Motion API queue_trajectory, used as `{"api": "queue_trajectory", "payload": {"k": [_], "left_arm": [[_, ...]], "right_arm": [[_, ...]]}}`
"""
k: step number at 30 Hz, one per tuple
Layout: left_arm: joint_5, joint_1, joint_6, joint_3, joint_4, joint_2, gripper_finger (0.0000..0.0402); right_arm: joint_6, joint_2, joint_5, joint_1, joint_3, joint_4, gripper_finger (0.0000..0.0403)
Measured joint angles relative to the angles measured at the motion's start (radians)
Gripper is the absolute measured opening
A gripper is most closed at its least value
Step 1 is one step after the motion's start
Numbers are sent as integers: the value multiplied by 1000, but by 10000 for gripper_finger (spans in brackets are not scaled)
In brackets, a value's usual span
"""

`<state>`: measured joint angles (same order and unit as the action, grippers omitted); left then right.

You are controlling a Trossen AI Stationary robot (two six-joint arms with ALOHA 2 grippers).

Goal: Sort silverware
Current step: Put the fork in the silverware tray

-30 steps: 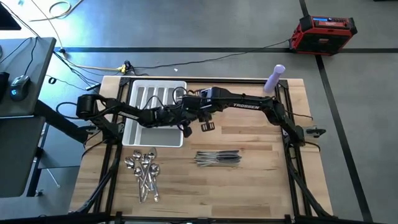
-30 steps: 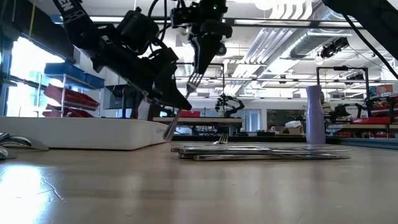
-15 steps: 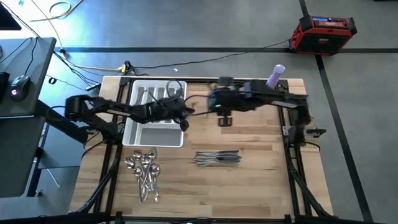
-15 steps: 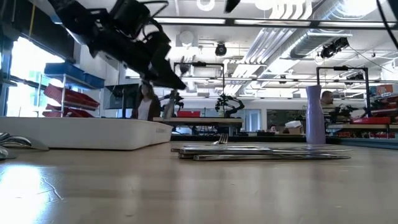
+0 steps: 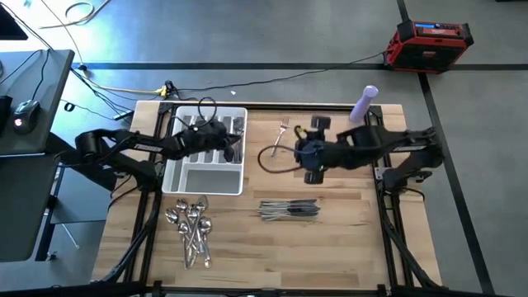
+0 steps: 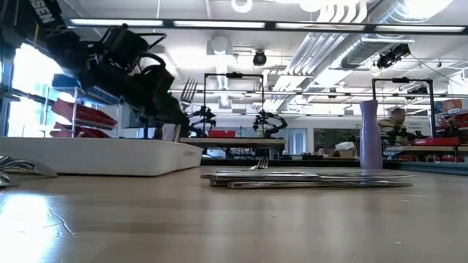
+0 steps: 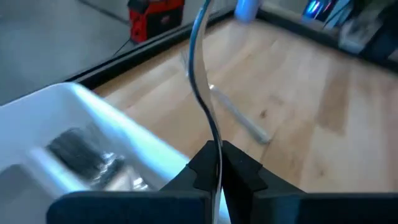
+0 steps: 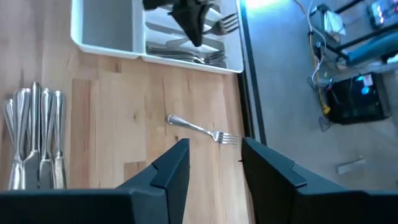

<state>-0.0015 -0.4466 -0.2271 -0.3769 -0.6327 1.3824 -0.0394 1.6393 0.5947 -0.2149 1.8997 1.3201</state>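
grey floor [image 5: 247, 49], ceiling strip lights [image 6: 292, 25] overhead.

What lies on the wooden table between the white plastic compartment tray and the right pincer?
In the high view, one lone silver metal fork lies on bare wood between the white tray and the right pincer.

The near right corner of the table [image 5: 355, 247] is bare and open. A tray [image 5: 204, 177] blocks the far left, spoons [image 5: 191, 227] the near left, and knives [image 5: 289, 209] the middle.
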Motion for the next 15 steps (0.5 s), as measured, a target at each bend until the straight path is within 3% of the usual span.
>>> {"api": "queue_trajectory", "payload": {"k": [4, 11, 15], "left_arm": [[-3, 12, -62, 23, -51, 55, 0], [-13, 17, -99, 21, -92, 132, 4], [-1, 15, -66, 26, -53, 131, 39]], "right_arm": [[-29, -11, -1, -5, -115, -79, 128], [-11, -10, -1, 12, -202, -125, 128], [-10, -12, -10, 46, -237, -166, 128]]}}
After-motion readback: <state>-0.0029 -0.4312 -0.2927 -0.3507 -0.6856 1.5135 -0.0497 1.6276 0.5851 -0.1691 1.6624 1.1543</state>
